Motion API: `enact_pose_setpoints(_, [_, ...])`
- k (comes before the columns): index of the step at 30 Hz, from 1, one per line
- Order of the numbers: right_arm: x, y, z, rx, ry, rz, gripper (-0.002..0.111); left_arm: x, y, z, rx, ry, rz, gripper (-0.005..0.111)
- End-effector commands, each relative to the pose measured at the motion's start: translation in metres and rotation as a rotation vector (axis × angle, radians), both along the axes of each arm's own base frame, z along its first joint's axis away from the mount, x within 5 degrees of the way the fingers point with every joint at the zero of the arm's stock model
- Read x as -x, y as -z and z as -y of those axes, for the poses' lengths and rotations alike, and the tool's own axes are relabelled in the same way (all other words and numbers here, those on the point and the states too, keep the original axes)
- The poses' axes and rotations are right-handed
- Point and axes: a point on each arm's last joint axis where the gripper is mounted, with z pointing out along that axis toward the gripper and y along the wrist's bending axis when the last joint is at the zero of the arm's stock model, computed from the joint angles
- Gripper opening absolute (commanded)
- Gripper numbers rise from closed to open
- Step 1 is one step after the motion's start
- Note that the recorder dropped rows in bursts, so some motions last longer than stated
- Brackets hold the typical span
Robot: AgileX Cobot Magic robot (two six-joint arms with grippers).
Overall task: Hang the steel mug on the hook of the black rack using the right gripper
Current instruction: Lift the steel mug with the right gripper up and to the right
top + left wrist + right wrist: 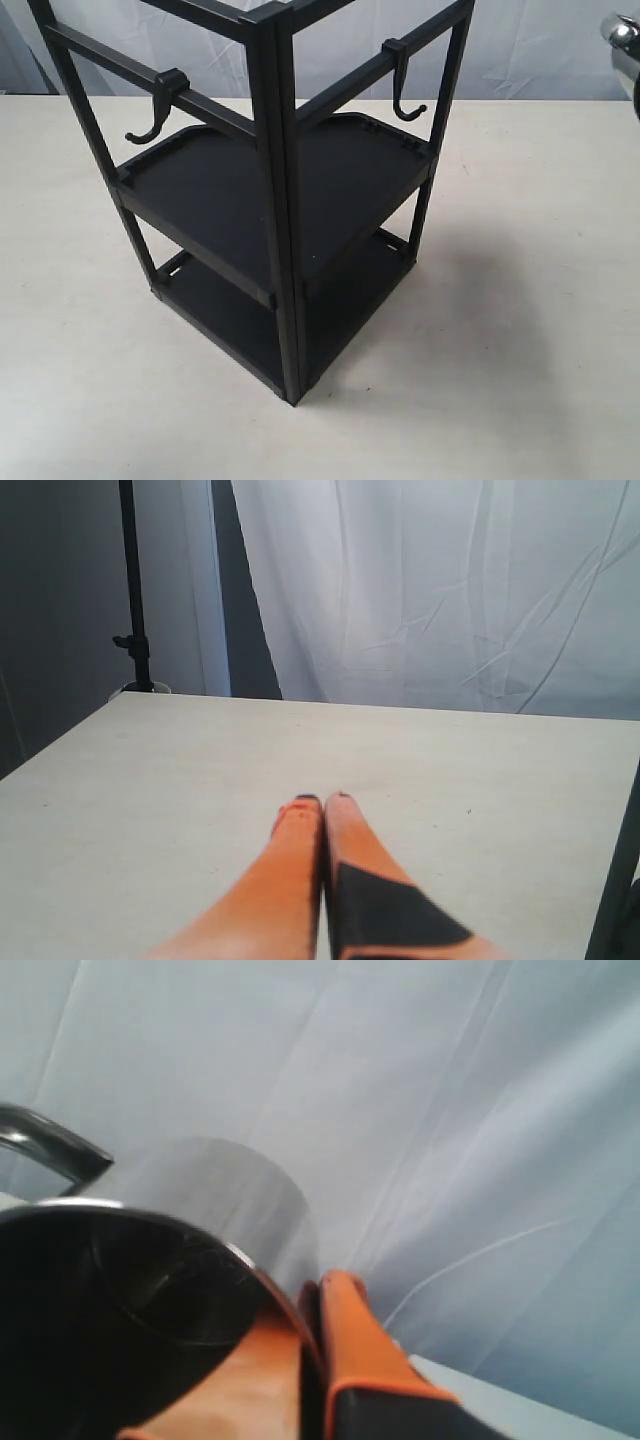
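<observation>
The black rack (275, 200) stands mid-table, and its post (615, 880) shows at the edge of the left wrist view. The hook (405, 88), straight-shanked with a short upturned tip, hangs on the rack's right crossbar. Only a shiny sliver of the steel mug (624, 42) shows at the far right edge of the exterior view, high up and away from the rack. In the right wrist view my right gripper (318, 1295) is shut on the mug's (215, 1195) wall, one orange finger inside the rim and one outside, with the mug's handle (50, 1145) off to the side. My left gripper (322, 802) is shut and empty over the table.
A second hook (158, 112) with a wide sweeping arm hangs on the rack's left crossbar. The pale table (520, 330) spreads around the rack. A white curtain (450, 590) hangs behind, and a dark light stand (135, 630) rises past the table's far corner.
</observation>
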Motion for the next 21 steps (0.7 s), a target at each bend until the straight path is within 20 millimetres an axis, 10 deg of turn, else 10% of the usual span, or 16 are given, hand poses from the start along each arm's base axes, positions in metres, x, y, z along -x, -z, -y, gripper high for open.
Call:
enact_pose_setpoints(1, [0.005, -0.001, -0.012, -0.081, -0.133, -0.057, -0.001, 0.000, -0.001, 0.001, 0.008, 0.009, 0.011, 0.002])
enact_pose_setpoints(7, [0.023, -0.011, -0.002, -0.158, 0.009, 0.020, -0.001, 0.000, -0.001, 0.001, 0.008, 0.009, 0.011, 0.002])
enact_pose_setpoints(21, [0.033, 0.003, -0.050, -0.426, -0.387, -0.185, -0.001, 0.000, -0.001, 0.001, 0.008, 0.009, 0.011, 0.002])
